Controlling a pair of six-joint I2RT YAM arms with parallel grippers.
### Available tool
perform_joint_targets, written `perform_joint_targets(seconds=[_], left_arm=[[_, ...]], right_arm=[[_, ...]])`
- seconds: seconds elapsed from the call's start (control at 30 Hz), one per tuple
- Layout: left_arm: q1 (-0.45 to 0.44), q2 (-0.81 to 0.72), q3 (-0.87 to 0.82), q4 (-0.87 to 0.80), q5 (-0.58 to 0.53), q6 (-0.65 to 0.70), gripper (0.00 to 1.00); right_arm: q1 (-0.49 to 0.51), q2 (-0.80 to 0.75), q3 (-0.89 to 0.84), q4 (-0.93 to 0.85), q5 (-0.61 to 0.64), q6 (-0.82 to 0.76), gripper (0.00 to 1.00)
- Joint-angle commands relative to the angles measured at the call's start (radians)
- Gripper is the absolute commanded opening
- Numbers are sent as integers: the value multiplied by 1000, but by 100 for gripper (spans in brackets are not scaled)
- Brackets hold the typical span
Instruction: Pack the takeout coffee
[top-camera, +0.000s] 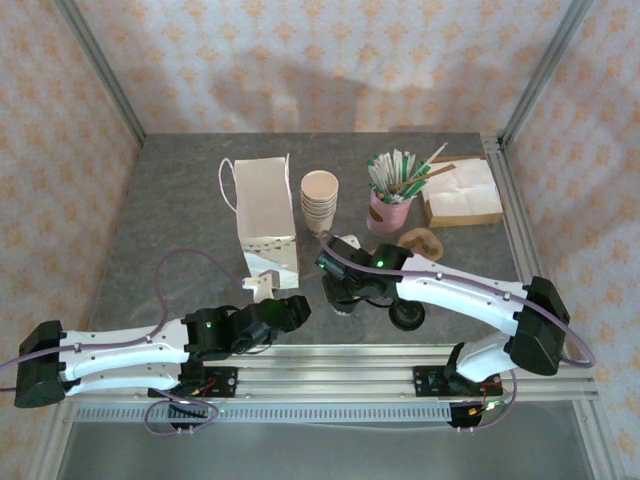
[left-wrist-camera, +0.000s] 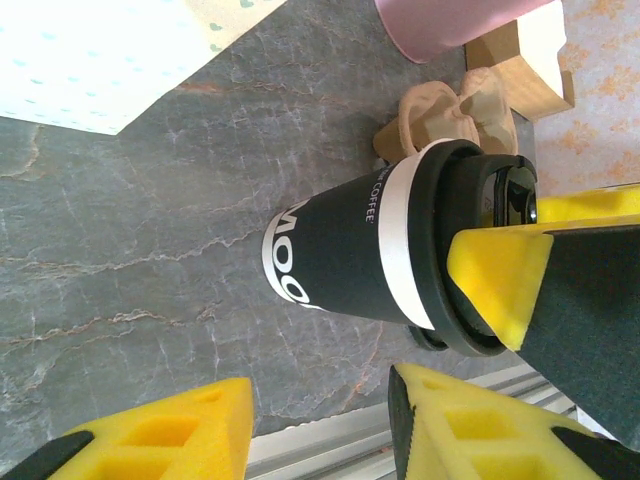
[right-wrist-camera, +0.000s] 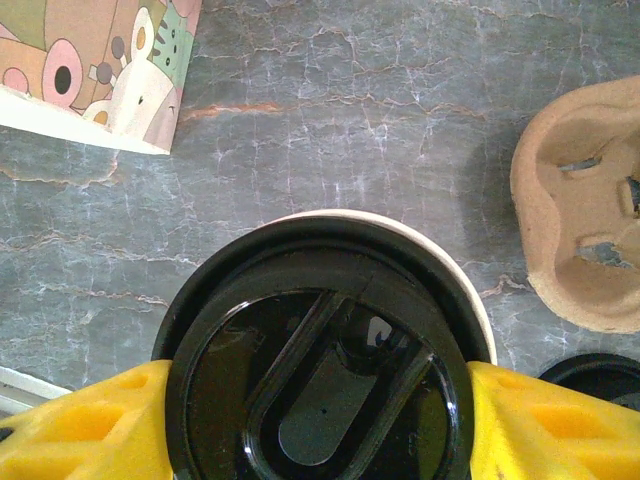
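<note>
I have the right gripper (right-wrist-camera: 320, 400) clamped on the takeout coffee (left-wrist-camera: 340, 265). Its yellow pads (right-wrist-camera: 90, 420) press against opposite sides of the black lid (right-wrist-camera: 300, 330). The coffee is just right of the near right corner of the white paper bag (top-camera: 262, 210). From here I cannot tell whether its base touches the table (top-camera: 170, 220). My left gripper (top-camera: 292, 308) hangs just in front of that same bag corner, jaws apart with nothing between them. Farther right of the bag lie a cardboard cup carrier (top-camera: 420, 242) and a loose lid (top-camera: 405, 318).
</note>
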Motion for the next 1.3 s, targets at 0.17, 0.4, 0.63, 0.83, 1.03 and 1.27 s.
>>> perform_joint_targets(seconds=[0.17, 0.4, 0.63, 0.83, 1.03, 1.27], left_arm=[[-5, 9, -11, -6, -50, -16, 41], [-6, 11, -12, -8, -51, -17, 41], [-5, 12, -13, -8, -53, -16, 41], [-5, 14, -14, -13, -55, -17, 42], [-5, 15, -15, -17, -60, -20, 42], [-5, 38, -12, -1, -58, -21, 42]], right_arm=[[18, 23, 16, -82, 55, 13, 65], [22, 32, 64, -122, 86, 11, 65], [28, 27, 66, -131, 100, 10, 65], [27, 32, 27, -104, 78, 20, 65], [28, -2, -49, -88, 58, 65, 65], [27, -92, -170, -45, 46, 132, 65]])
